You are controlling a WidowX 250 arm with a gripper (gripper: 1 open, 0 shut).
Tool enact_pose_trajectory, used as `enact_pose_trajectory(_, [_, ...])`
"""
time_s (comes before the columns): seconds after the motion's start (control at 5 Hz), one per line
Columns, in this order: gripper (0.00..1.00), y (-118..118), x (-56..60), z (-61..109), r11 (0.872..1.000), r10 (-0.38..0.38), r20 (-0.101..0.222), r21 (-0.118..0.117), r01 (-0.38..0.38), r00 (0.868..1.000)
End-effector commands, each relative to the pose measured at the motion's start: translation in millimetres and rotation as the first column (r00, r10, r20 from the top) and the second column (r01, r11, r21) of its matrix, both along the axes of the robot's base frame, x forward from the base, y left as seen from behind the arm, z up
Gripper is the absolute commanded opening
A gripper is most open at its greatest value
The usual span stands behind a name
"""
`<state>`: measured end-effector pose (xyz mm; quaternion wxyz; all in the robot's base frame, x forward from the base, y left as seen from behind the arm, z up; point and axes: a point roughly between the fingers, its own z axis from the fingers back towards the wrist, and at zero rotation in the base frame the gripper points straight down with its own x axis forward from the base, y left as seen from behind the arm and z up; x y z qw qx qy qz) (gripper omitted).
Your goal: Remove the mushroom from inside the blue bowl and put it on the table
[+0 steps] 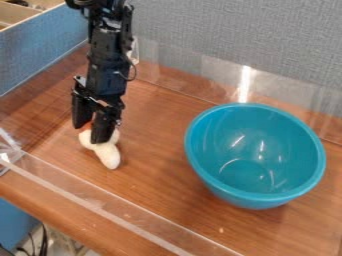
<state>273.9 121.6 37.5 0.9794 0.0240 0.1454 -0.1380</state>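
The cream-stemmed, tan-capped mushroom (103,148) lies on its side on the reddish-brown table (160,190), well left of the bowl (255,155). The glossy teal-blue bowl stands upright, nothing visible inside.

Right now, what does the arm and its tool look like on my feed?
The arm is slim and all black, built of blocky jointed segments with dark cabling along them. Its tool is black too, with two straight, flat fingers. No markings or labels are legible at this size.
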Motion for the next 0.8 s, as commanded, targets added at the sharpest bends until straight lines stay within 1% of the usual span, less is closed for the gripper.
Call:
enact_pose_trajectory(0.0, [0.00, 5.2, 6.1, 21.1, 1.000, -0.001, 0.070, 0.013, 0.001, 0.998])
enact_pose_trajectory(0.2, [1.00, 2.8, 2.0, 29.0, 1.000, 0.018, 0.085, 0.009, -0.018, 0.996])
enact_pose_trajectory(0.4, [1.00, -2.1, 4.7, 44.7, 1.000, -0.005, 0.103, 0.004, 0.005, 0.995])
enact_pose_trajectory(0.6, [1.00, -5.9, 8.9, 59.5, 1.000, -0.029, 0.126, 0.004, 0.029, 0.992])
